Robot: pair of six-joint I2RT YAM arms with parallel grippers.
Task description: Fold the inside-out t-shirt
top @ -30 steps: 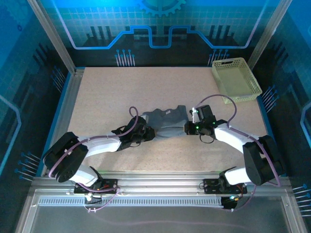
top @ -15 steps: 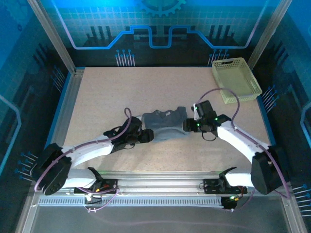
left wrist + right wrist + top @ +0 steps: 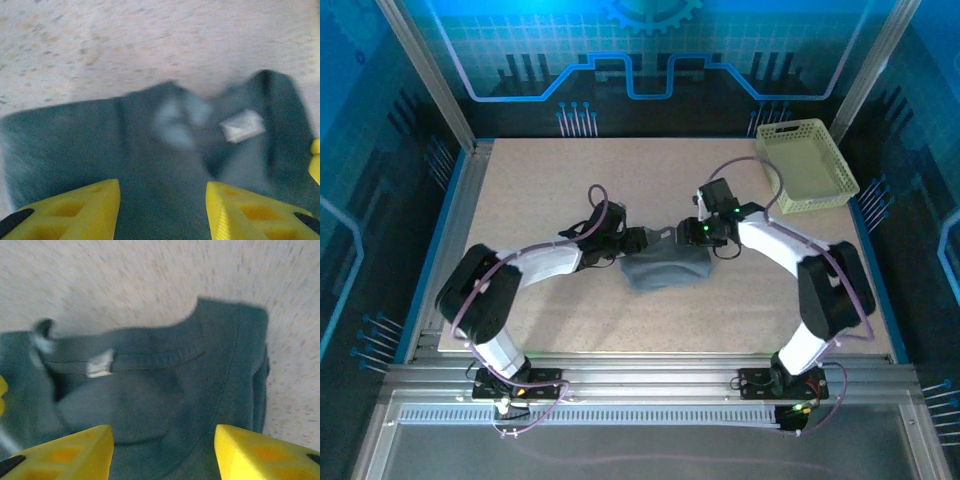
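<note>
**A:** While the speckled beige tabletop [image 3: 540, 180] offers open room on its left, far and near sides, where does the dark slate-grey fabric t-shirt [image 3: 665, 268] lie?

**B:** Bunched at mid-table, well apart from every edge and from the pale yellow-green plastic mesh basket [image 3: 805, 165] in the far right corner.

**A:** And the pincers?

**B:** At the shirt's far edge, the left gripper [image 3: 162, 200] and the right gripper [image 3: 162, 445] have their yellow fingers [image 3: 75, 207] spread, pinching nothing. The wrist cameras pick out a small white collar tag [image 3: 100, 364]; the overhead camera gives the basket and the table's edges.
</note>
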